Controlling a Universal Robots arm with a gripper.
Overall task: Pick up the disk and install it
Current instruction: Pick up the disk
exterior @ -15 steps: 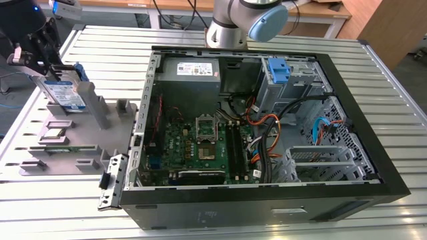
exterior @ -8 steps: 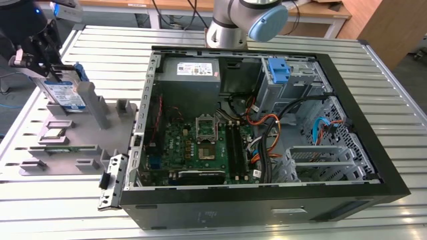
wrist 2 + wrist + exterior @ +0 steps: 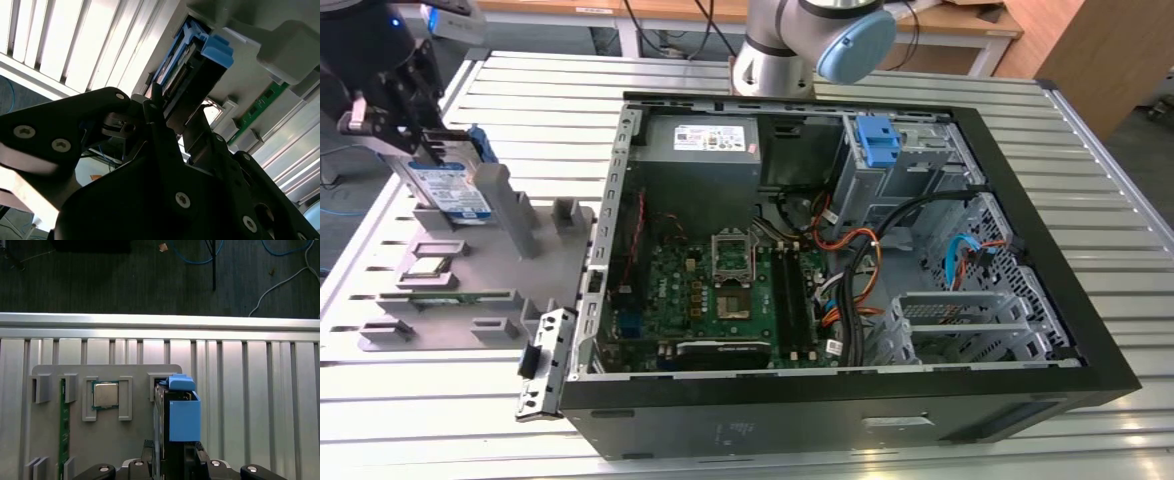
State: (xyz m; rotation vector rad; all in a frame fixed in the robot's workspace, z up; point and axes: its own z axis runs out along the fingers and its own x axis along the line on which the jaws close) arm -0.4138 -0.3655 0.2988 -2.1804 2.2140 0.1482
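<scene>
Exterior view: gripper (image 3: 424, 140) part open around upright disk (image 3: 456, 195) in holder (image 3: 480, 300); could snag rail (image 3: 184, 415) there and slip if lifted crooked.

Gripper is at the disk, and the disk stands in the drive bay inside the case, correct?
Not quite. The gripper is at the disk, but the disk stands upright in the grey fixture outside the case, on the exterior view's left of it; the exterior view shows this.

One disk (image 3: 184, 415), one computer case (image 3: 854, 420), one grey fixture plate (image 3: 135, 440), one processor (image 3: 105, 394), one memory stick (image 3: 63, 425)
</scene>
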